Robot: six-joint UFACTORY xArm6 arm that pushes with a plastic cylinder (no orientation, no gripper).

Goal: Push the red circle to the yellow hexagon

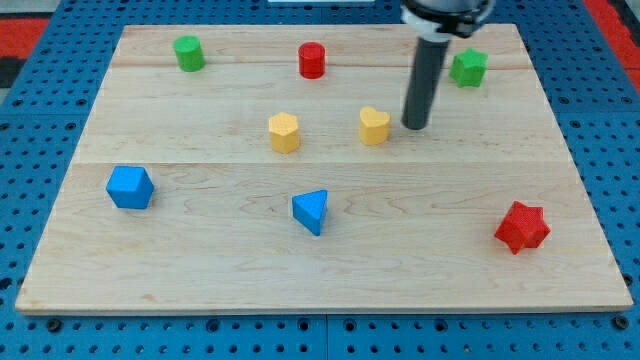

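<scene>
The red circle [312, 60] stands near the view's top, left of centre-right. The yellow hexagon [284, 132] sits below and a little left of it, in the board's middle. A second yellow block, heart-shaped [374, 126], lies to the hexagon's right. My tip [415, 126] is just right of the yellow heart, a small gap apart, and well below and right of the red circle. The dark rod rises from the tip to the view's top.
A green cylinder [188, 53] is at top left, a green star [467, 67] at top right. A blue cube-like block [130, 187] is at left, a blue triangle [311, 211] at lower centre, a red star [522, 227] at lower right. The wooden board [320, 280] lies on a blue pegboard.
</scene>
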